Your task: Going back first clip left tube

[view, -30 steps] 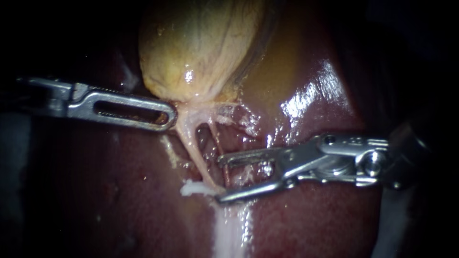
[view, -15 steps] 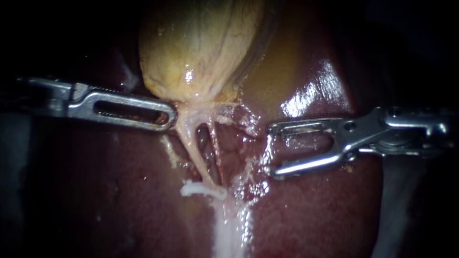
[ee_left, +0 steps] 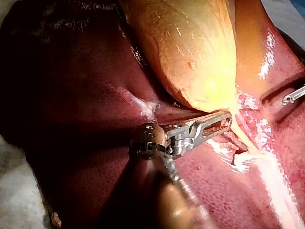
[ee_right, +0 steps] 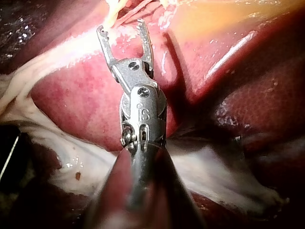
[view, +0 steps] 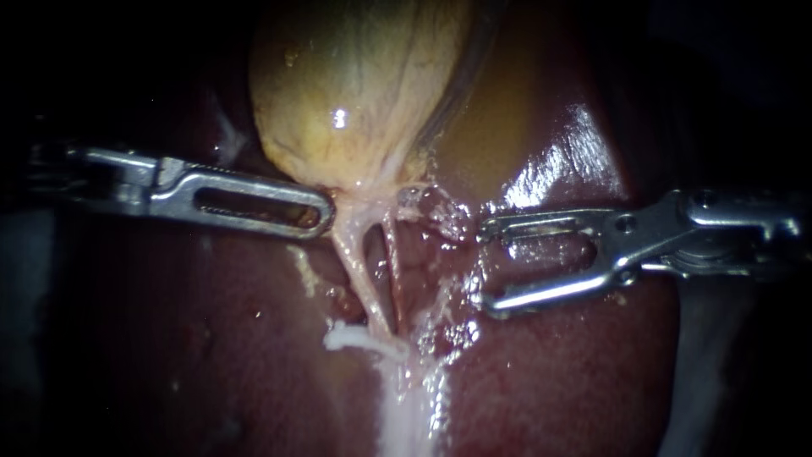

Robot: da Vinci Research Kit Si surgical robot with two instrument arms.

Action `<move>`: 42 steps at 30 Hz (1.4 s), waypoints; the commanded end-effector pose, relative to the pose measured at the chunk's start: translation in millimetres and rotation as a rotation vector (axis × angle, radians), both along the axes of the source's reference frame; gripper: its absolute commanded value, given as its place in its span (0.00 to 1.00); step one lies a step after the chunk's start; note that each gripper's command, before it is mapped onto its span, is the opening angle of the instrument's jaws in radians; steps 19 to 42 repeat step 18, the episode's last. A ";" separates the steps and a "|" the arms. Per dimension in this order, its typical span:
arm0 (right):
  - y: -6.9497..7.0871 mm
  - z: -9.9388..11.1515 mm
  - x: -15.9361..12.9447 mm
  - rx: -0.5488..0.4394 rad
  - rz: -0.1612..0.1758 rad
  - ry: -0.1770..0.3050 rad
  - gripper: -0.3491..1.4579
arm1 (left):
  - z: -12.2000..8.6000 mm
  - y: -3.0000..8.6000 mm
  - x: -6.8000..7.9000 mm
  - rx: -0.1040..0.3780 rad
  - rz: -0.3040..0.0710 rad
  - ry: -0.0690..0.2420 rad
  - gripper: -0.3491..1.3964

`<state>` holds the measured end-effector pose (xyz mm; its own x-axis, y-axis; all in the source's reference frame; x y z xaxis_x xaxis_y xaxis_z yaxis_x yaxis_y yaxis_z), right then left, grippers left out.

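The first clip, white, is seen across the lower end of the left tube, which runs steeply from the gallbladder neck down to white tissue on the liver. The right instrument is held apart from it, jaws spread, nothing gripped, mouth facing the tubes. The thinner right tube lies between. The left instrument is nearer, its jaws apparently pressed together on the gallbladder neck.
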<state>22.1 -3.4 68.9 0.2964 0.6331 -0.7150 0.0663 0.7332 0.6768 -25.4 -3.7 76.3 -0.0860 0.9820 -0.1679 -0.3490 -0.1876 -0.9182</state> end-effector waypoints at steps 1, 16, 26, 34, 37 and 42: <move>0.0 0.0 -0.1 0.000 -0.001 0.000 0.47 | 0.2 0.0 -0.2 -0.001 0.001 0.001 0.00; 0.2 -0.1 -0.1 -0.004 -0.001 0.001 0.47 | 0.9 -0.1 -0.9 0.000 0.009 -0.001 0.00; 0.2 -0.2 0.0 -0.004 -0.001 0.001 0.47 | 0.9 -0.1 -0.9 0.000 0.009 -0.001 0.00; 0.2 -0.2 0.0 -0.004 -0.001 0.001 0.47 | 0.9 -0.1 -0.9 0.000 0.009 -0.001 0.00; 0.2 -0.2 0.0 -0.004 -0.001 0.001 0.47 | 0.9 -0.1 -0.9 0.000 0.009 -0.001 0.00; 0.2 -0.2 0.0 -0.004 -0.001 0.001 0.47 | 0.9 -0.1 -0.9 0.000 0.009 -0.001 0.00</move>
